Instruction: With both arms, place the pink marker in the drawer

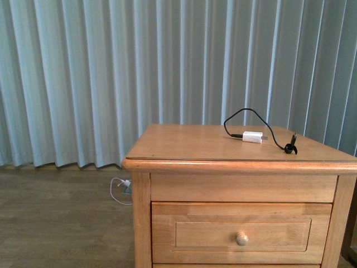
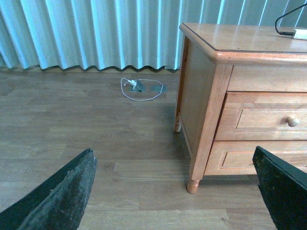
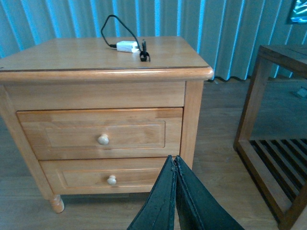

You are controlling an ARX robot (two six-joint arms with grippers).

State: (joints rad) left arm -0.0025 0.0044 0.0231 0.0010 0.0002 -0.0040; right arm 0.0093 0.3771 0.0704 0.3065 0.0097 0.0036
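The pink marker is not in view in any frame. The top drawer of the light wooden nightstand is closed, with one round knob; it also shows in the left wrist view and the right wrist view. My left gripper is open and empty, low over the floor to the left of the nightstand. My right gripper is shut with nothing between its fingers, in front of the nightstand's right front leg. Neither arm shows in the front view.
A white charger plug with a black cable lies on the nightstand top. The lower drawer is closed. A dark wooden slatted shelf stands right of the nightstand. A white cable lies on the floor by the curtain.
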